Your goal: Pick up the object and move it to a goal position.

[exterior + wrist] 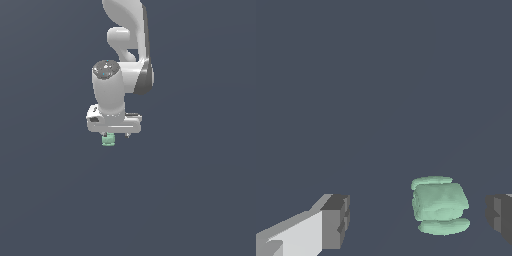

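The object [108,140] is a tiny pale mint-green blocky piece with rounded edges, lying on the dark grey floor. In the exterior view it pokes out just below the white gripper [116,135], under the side toward the exterior view's left. In the wrist view the object [440,204] lies between the two dark fingertips, closer to one fingertip [499,217] than to the other [336,220]. The gripper [417,220] is open with the jaws wide apart, and neither finger touches the object.
The white arm [122,75] rises straight above the gripper and runs out of the top of the exterior view. A plain dark grey floor [200,200] surrounds it, with no other objects or edges in view.
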`<state>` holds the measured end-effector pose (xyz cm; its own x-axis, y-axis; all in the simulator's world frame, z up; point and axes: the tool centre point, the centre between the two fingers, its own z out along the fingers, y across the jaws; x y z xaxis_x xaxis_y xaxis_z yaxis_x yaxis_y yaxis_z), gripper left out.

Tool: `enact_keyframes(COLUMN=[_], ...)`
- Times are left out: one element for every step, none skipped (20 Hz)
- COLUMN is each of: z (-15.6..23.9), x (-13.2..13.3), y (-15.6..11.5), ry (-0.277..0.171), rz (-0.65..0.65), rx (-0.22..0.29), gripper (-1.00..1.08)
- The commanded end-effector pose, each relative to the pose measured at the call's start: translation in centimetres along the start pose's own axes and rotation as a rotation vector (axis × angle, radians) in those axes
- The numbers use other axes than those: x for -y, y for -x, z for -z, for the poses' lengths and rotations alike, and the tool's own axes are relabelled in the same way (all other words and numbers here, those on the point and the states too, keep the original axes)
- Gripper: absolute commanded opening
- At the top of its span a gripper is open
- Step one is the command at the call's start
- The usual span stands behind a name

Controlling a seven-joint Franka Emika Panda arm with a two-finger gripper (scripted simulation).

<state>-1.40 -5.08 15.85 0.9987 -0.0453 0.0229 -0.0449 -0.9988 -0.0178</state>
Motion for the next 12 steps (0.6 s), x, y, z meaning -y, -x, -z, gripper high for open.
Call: enact_keyframes(z=[-1.6,-2.3,-2.9,-3.4,-3.9,-4.4,-4.8,-5.2,-5.5,-5.7,-6.0,-6.1], x=[-1.4,-2.0,-2.5,-3.0,-3.5,-3.8,-4.2,-4.5,-4.8,-5.0,-5.2,-5.4], y=[1.3,1.9,2.4,2.9,3.5,3.9,4.4,4.7,5.1,5.4,5.7,5.9], ry=[0.004,0.006,0.008,0.009,0.011,0.012,0.013,0.014,0.015,0.015,0.016,0.016], rz=[0.012,0.018,0.023,0.028,0.033,0.037,0.041,0.045,0.048,0.050,0.052,0.054], rx=[0.005,0.008,0.010,0.012,0.013,0.015,0.017,0.018,0.019,0.020,0.021,0.022], gripper=[1.00,1.00,1.00,1.00,1.00,1.00,1.00,1.00,1.00,1.00,1.00,1.00])
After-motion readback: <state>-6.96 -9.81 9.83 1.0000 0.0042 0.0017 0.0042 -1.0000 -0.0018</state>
